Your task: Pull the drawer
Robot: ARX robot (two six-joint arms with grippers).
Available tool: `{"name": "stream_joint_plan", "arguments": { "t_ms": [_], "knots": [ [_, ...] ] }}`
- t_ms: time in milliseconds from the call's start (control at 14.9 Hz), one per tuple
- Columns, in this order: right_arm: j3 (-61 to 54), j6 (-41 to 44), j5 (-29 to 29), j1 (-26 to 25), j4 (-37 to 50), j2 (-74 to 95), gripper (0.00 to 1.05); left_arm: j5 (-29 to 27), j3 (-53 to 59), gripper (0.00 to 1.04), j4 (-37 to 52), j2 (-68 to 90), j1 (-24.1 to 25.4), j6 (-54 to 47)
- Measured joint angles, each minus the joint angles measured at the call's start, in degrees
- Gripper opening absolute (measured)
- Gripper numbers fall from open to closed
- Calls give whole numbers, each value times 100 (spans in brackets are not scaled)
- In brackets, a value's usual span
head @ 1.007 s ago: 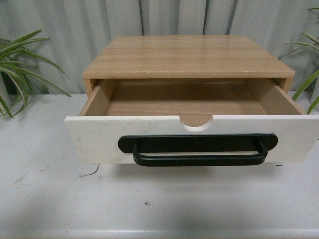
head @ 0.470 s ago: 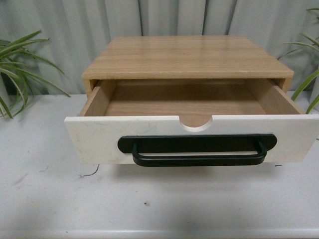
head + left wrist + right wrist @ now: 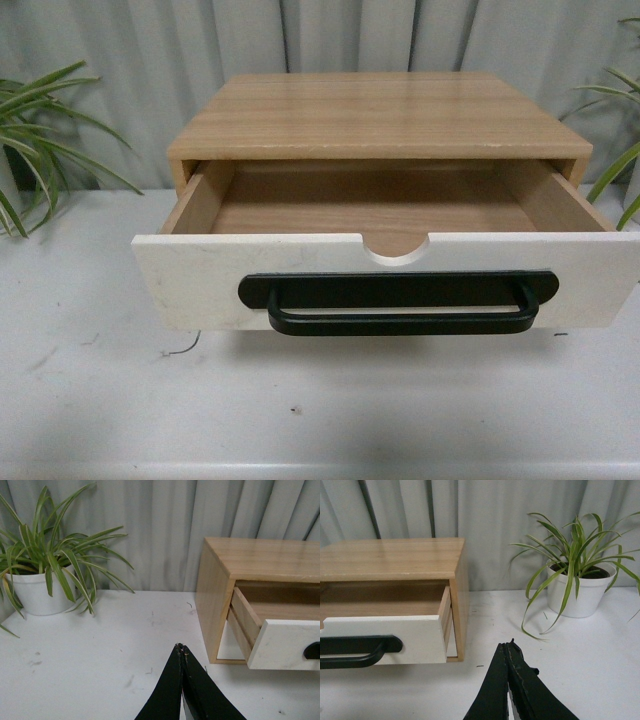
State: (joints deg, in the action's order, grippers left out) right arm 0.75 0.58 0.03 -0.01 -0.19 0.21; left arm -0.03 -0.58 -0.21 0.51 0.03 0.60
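The drawer (image 3: 200, 275) stands pulled well out of its light wood cabinet (image 3: 375, 112), showing a bare wooden floor inside. Its white front carries a long black bar handle (image 3: 400, 322) and a semicircular notch in the top edge. Neither arm shows in the front view. My left gripper (image 3: 181, 648) is shut and empty over the white table, off the cabinet's left side, apart from the drawer (image 3: 285, 642). My right gripper (image 3: 508, 645) is shut and empty off the cabinet's right side, clear of the drawer (image 3: 395, 630) and its handle (image 3: 360, 650).
A spider plant in a white pot (image 3: 35, 592) stands at the table's back left, and another potted plant (image 3: 577, 592) at the back right. Grey curtains hang behind. The white table (image 3: 300, 410) stretches in front of the drawer.
The drawer front has shifted very slightly to the right in the front view. Nothing else differs.
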Motion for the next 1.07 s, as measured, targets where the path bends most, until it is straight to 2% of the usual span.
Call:
{"name": "stream_joint_plan", "arguments": {
  "t_ms": [67, 470, 604, 671, 1074],
  "knots": [
    [0, 2, -2, 0, -2, 0, 6, 0, 0, 2, 0, 0, 0, 0],
    [0, 2, -2, 0, -2, 0, 79, 0, 0, 73, 0, 0, 0, 0],
    [0, -4, -2, 0, -2, 0, 100, 0, 0, 97, 0, 0, 0, 0],
    [0, -4, 0, 0, -2, 0, 97, 0, 0, 99, 0, 0, 0, -2],
    [0, -4, -2, 0, -2, 0, 98, 0, 0, 98, 0, 0, 0, -2]
  ]
}}
